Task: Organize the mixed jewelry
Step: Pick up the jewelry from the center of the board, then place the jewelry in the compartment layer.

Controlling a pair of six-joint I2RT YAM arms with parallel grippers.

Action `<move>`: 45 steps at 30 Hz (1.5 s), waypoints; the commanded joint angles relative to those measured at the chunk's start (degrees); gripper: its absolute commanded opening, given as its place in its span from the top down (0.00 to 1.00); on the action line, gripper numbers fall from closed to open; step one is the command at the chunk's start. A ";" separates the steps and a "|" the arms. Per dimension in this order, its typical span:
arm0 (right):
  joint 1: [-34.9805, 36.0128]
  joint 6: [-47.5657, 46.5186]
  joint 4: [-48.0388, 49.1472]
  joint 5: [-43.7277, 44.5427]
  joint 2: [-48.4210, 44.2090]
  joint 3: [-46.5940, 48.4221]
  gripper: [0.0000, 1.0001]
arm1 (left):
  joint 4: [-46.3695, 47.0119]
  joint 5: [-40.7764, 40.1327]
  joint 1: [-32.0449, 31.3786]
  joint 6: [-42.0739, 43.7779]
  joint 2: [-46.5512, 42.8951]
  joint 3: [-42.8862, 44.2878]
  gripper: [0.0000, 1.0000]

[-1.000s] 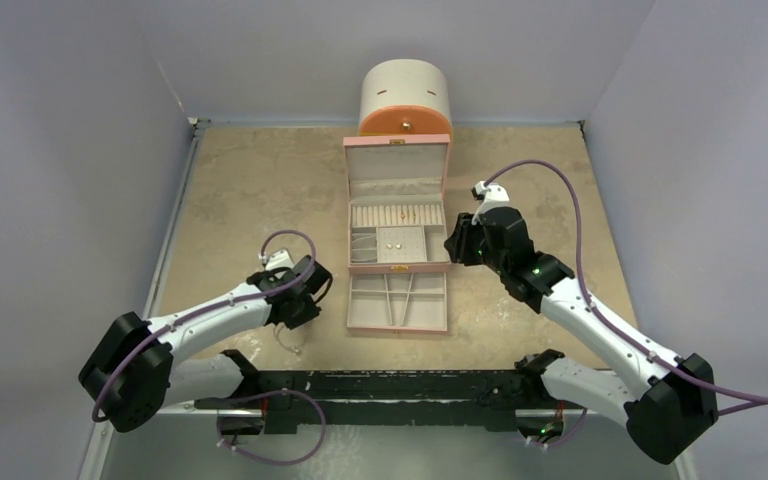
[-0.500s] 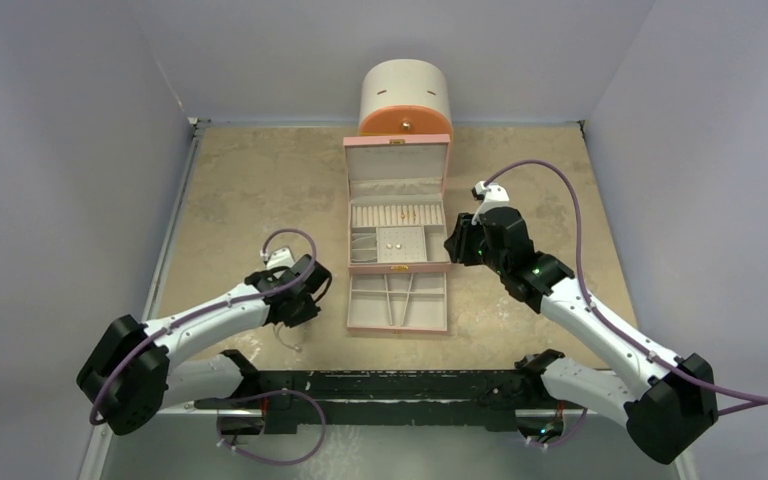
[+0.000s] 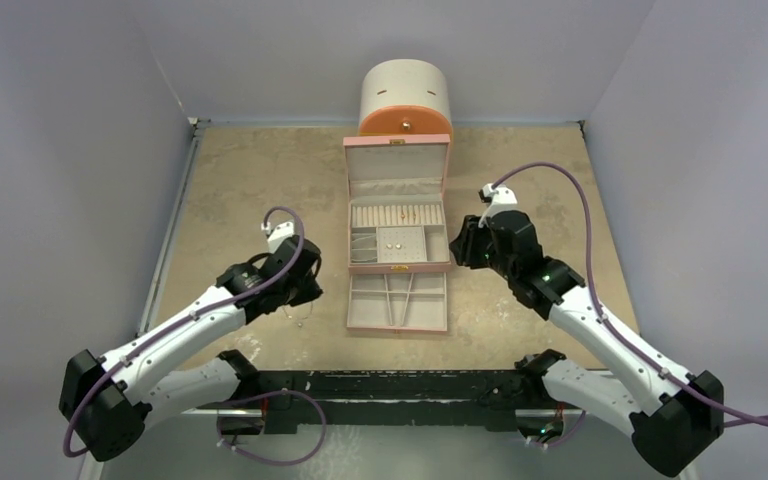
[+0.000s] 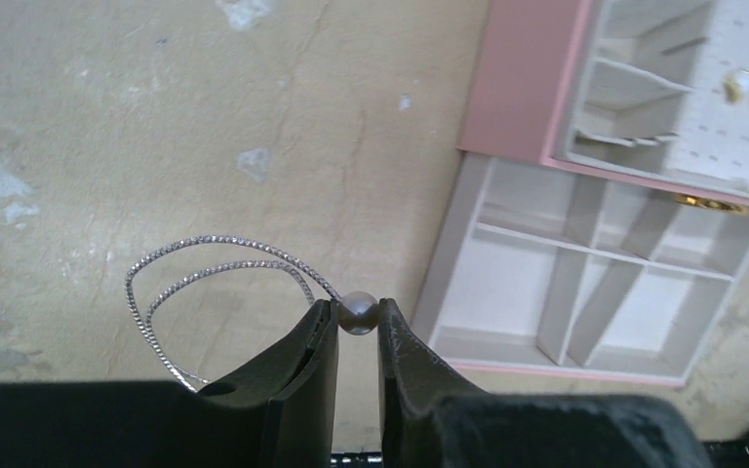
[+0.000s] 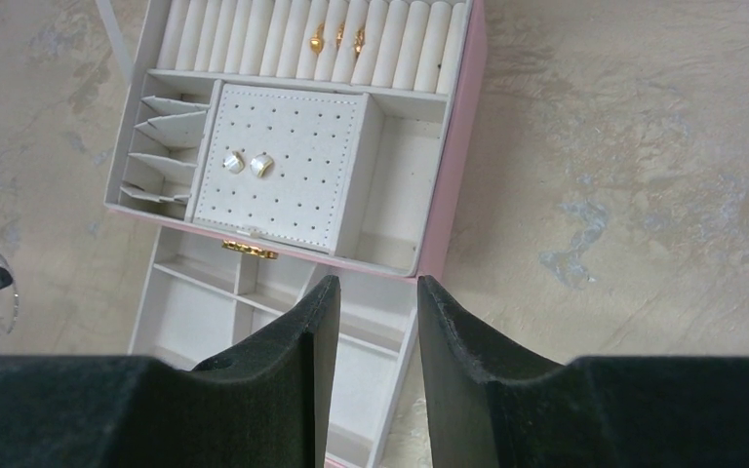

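Left wrist view: left fingers (image 4: 307,375) clenched on the small pearl-like bead (image 4: 357,314) of the thin silvery wire bangle (image 4: 244,262). The wire loops stick out to the left of the fingertips, over bare bench (image 4: 156,117). The pink jewelry box (image 4: 512,88) and its pulled-out drawer (image 4: 453,283) sit just to the right.

Change over the last second, top external view:
- The left arm has lifted and stretched away from its base, and its fingers have narrowed onto the bead.
- A second ago the bangle lay on the bench at the near side of the wrist. Now it dangles under the fingers, apparently off the surface, though it is too fine to be sure.
- The right arm has hardly moved.

Reading: the pick looks done and the carry is starting. The bangle is still left of the box, not yet over any compartment.

Right wrist view: right fingers (image 5: 288,356) released, nothing between them, hovering over the near right part of the box.

Already placed:
- two studs (image 5: 248,163) on the perforated pad
- gold rings (image 5: 337,37) in the rolls along the far edge

Judgement:
- The drawer's compartments look like the likely home for the bangle.
- The hold is on the bead alone, so the springy wire may swing or catch on a divider when lowered.
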 commanded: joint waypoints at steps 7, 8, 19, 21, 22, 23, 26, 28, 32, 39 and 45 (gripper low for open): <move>-0.17 -0.50 -2.96 1.60 -2.95 2.14 0.62 | 2.62 11.09 -1.24 14.15 -2.42 8.36 1.00; -0.17 -0.36 -3.21 1.49 -3.33 1.84 0.62 | 3.41 12.14 -1.53 15.05 -2.08 8.79 1.00; -0.12 0.94 -5.55 0.22 -7.29 -0.43 0.62 | 11.55 15.11 -9.18 20.08 6.78 12.96 1.00; -0.17 1.12 -5.78 0.14 -8.13 -0.92 0.62 | 13.15 15.13 -10.74 20.61 9.22 13.67 1.00; -0.17 1.21 -5.90 0.14 -8.51 -1.01 0.62 | 13.74 15.02 -11.66 20.90 10.35 13.98 1.00; -0.17 1.25 -6.09 0.15 -8.97 -1.08 0.62 | 14.43 14.47 -13.04 21.18 11.45 14.22 1.00; -0.16 1.42 -6.55 0.19 -9.96 -1.41 0.62 | 16.53 12.49 -15.11 21.55 14.40 14.09 1.00; -0.16 1.51 -6.81 0.14 -10.38 -1.48 0.62 | 18.61 12.28 -15.57 21.12 16.08 13.59 1.00; -0.13 1.60 -7.26 0.04 -11.09 -1.55 0.62 | 24.08 11.83 -15.97 20.70 18.51 12.14 1.00; -0.15 1.60 -8.23 0.12 -12.00 -1.78 0.62 | 29.86 10.01 -16.02 19.59 21.28 9.93 1.00; -0.09 1.78 -8.23 0.22 -12.56 -2.41 0.62 | 35.55 9.46 -15.99 16.99 20.99 4.96 1.00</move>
